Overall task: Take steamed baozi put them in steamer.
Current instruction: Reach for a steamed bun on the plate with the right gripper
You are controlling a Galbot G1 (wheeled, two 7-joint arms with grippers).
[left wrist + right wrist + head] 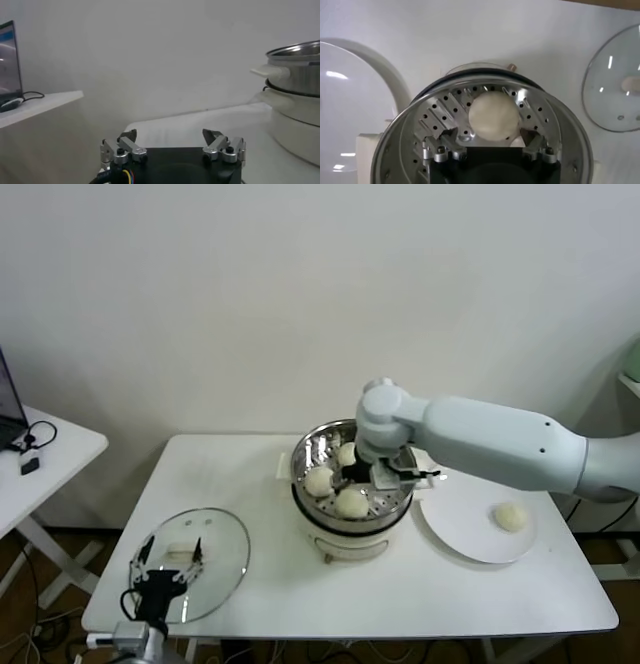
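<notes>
Where right pincer (491, 145) gapes, baozi (492, 116) between.

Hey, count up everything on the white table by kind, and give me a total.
Steamed baozi: 4, with 3 in the steamer and 1 on the plate
Steamer: 1
White plate: 1
Glass lid: 1
Total: 7

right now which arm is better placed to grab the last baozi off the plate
Right. The right gripper is over the steamer, directly beside the plate holding the last baozi. The left gripper sits open over the glass lid, on the steamer's far side.
</notes>
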